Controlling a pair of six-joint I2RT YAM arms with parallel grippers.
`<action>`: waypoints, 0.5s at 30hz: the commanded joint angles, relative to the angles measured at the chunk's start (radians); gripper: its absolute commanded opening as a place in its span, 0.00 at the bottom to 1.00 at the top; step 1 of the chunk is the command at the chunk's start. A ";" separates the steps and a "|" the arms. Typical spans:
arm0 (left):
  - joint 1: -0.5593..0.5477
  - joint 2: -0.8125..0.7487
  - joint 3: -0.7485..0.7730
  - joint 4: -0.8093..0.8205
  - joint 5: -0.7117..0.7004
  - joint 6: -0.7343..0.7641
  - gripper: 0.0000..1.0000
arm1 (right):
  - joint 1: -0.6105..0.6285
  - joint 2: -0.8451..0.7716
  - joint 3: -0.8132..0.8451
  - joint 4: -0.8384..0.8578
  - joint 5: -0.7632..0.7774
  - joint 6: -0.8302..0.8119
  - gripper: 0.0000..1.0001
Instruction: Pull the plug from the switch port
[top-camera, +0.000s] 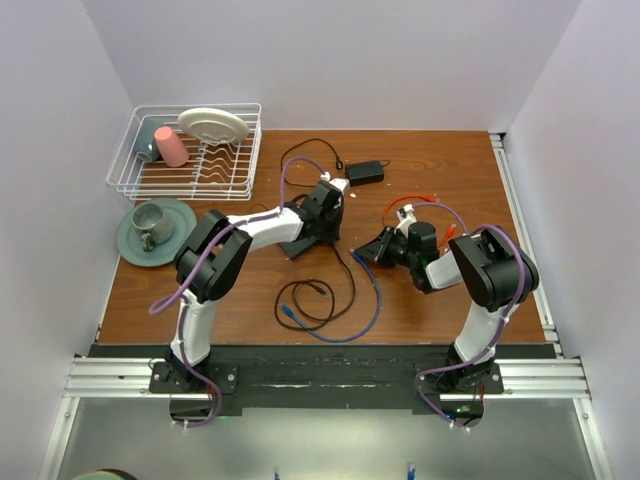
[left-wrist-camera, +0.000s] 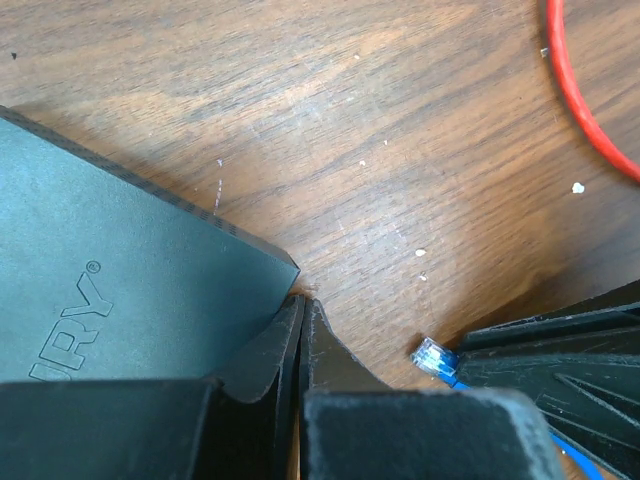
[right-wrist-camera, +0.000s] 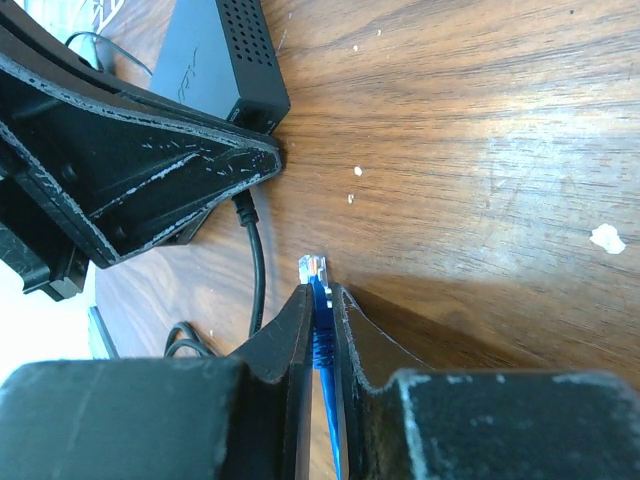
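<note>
The plug (right-wrist-camera: 312, 268), judged light and brittle, is held clear of the switch (right-wrist-camera: 225, 50), just beside its corner, by the right gripper (right-wrist-camera: 320, 295) clamped on the limp blue cable (right-wrist-camera: 322, 350) behind it, while the left gripper (left-wrist-camera: 302, 305), fingers together, is set against that corner.

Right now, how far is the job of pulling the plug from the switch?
Done: the plug on the blue cable is out, apart from the switch. In hand: the right jaws are shut on that cable just behind the plug; the left jaws, shut, sit at the switch's corner. Left: probably only letting go.
</note>
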 joint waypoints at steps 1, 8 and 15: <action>0.006 -0.012 -0.032 0.009 -0.016 0.015 0.00 | 0.001 -0.003 -0.037 -0.147 0.032 -0.027 0.00; 0.006 -0.242 -0.161 0.306 0.211 0.009 0.20 | 0.000 -0.225 0.053 -0.325 0.083 -0.019 0.00; 0.044 -0.458 -0.251 0.487 0.231 -0.050 0.37 | -0.054 -0.342 0.159 -0.552 0.210 -0.045 0.00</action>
